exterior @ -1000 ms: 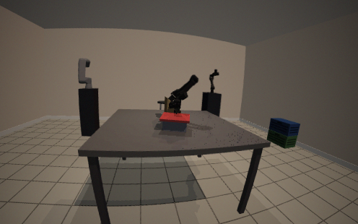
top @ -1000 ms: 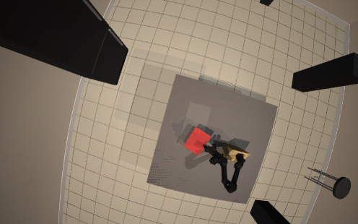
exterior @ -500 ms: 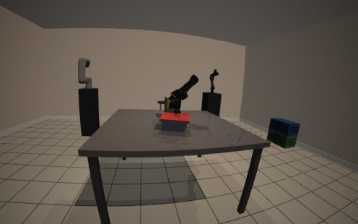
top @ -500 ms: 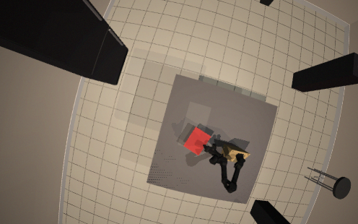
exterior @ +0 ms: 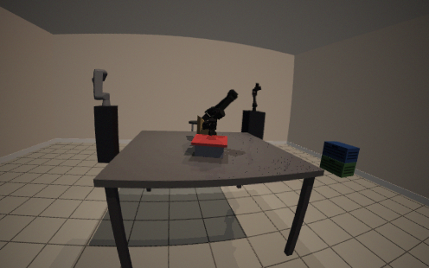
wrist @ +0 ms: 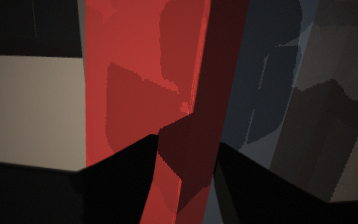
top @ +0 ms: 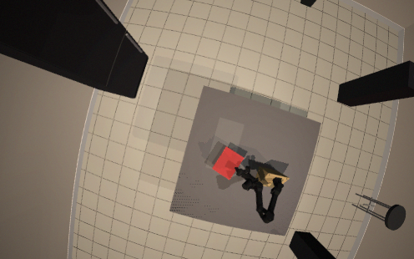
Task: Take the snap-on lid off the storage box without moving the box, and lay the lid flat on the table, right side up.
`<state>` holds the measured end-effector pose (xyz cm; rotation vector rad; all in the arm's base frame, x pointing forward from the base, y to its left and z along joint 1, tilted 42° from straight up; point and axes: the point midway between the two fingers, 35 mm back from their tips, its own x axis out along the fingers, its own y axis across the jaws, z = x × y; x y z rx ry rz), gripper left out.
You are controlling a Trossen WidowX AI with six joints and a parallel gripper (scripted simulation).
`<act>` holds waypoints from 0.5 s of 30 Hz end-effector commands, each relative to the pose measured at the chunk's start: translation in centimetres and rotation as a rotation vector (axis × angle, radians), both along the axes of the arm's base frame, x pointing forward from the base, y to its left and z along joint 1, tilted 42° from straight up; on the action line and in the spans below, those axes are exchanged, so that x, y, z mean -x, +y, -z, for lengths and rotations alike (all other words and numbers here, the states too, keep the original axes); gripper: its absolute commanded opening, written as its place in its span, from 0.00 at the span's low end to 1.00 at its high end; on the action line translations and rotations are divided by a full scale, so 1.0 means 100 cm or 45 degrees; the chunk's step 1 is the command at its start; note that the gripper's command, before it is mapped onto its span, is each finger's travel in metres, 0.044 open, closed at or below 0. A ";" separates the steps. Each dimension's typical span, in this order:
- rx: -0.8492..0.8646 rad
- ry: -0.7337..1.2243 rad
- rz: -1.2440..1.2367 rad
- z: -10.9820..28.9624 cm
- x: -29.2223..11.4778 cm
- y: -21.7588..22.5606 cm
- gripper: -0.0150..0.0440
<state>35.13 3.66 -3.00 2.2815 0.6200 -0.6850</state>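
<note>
Gripper (exterior: 212, 132) open around red lid's (exterior: 209, 140) near edge; grey-blue storage box (exterior: 208, 150) directly beneath, on table (exterior: 151, 166).

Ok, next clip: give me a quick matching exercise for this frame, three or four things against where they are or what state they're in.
Things:
1. lid
2. box
3. gripper
4. crates

Place or state:
A. stacked on the floor by the right wall
B. open around the red edge
C. red, on top of the box
D. dark blue-grey, standing on the table

Pairs: 1-C, 2-D, 3-B, 4-A
</note>
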 end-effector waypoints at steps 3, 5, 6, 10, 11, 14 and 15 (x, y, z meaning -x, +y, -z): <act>0.002 -0.003 -0.001 -0.005 0.000 -0.005 0.25; 0.002 -0.004 -0.001 -0.007 -0.001 -0.007 0.25; 0.002 -0.004 -0.001 -0.008 -0.001 -0.008 0.25; 0.002 -0.004 -0.001 -0.012 -0.002 -0.012 0.25; 0.002 -0.004 -0.001 -0.013 -0.002 -0.013 0.25; 0.003 -0.004 -0.001 -0.016 -0.003 -0.015 0.25; 0.003 -0.004 -0.001 -0.017 -0.003 -0.016 0.25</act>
